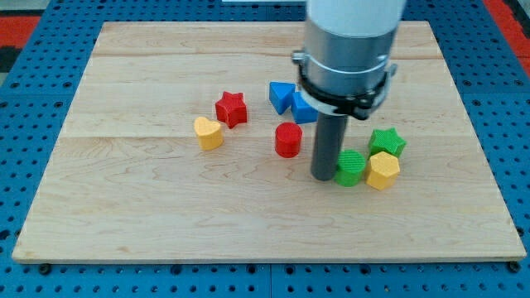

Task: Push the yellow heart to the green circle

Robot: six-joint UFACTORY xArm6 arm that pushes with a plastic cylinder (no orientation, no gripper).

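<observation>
Nearest you, the yellow hexagon (383, 170) sits against the green circle (350, 168), with my tip (322, 176) touching that circle's left side. No jaws exist here. The yellow heart (209, 132) lies well left; circle behind it, then push rightward steadily.

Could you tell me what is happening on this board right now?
My tip rests right beside the green circle, on its left in the view. The yellow heart I am meant to push there sits far off to the view's left, near the red star, with the red cylinder between us.
</observation>
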